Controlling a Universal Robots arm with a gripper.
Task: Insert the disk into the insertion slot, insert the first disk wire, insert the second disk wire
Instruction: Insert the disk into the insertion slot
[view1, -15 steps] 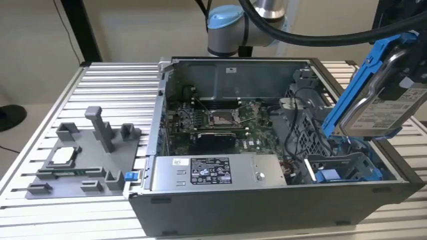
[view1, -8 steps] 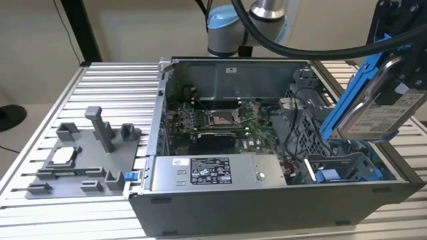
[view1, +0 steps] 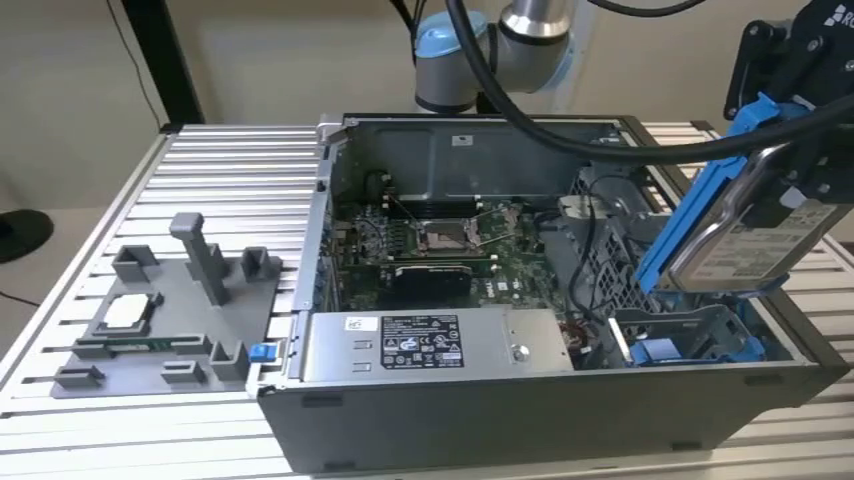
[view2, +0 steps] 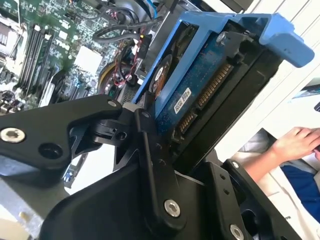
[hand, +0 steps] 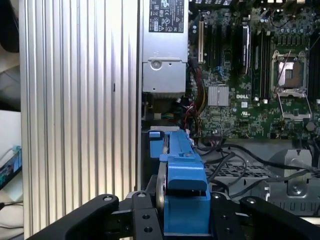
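- My gripper (hand: 185, 220) is clamped on the disk (view1: 741, 240), which is held about upright in its blue carrier.
- The insertion slot (view1: 694, 335) sits just below the gripper, empty, so step one is in hand.
- I judge seating needs the disk kept upright and aligned with the rails.

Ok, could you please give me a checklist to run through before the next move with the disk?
1. Grip on the disk: ok, gripper shut on its blue carrier.
2. Disk over the insertion slot: ok, above it, not in.
3. Disk square to slot: ok, about upright.
4. Slot free of cables: cannot tell.
5. Person's hand clear of the arm: ok, away from it.
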